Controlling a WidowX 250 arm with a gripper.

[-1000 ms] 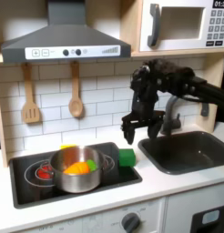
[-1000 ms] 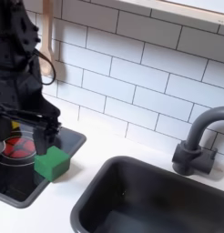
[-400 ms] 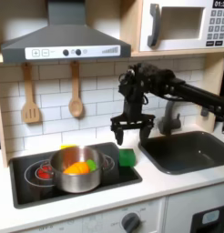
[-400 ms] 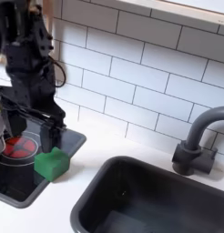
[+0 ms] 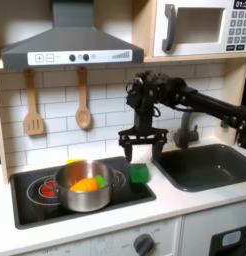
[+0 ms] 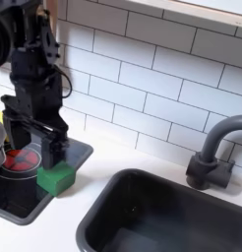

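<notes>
Toy kitchen setup. The gripper (image 5: 138,152) is seen hanging w/ fingers pointed down just above the green block (image 5: 140,174) in the first exterior view. Fingers are spread wide apart, nothing is gripped btwn them. In the second exterior view the gripper (image 6: 34,143) is parked right over the green block (image 6: 55,176), one black finger (image 6: 56,148) at the block's back edge; whether it's actually touching can't be told.

The block is sat at the right end of the black stovetop (image 5: 35,206) in the first exterior view, just beside the silver pot (image 5: 85,186), which has orange and green stuff inside. A red burner ring (image 6: 19,158) is seen to the second exterior view's left of the block.

To the first exterior view's right, the dark sink (image 5: 208,165) and its grey faucet (image 6: 214,153) are found, well apart from the block. Two wooden utensils (image 5: 83,105) are hung on the tiled wall under the range hood (image 5: 70,45), and a microwave (image 5: 203,27) is mounted up top.
</notes>
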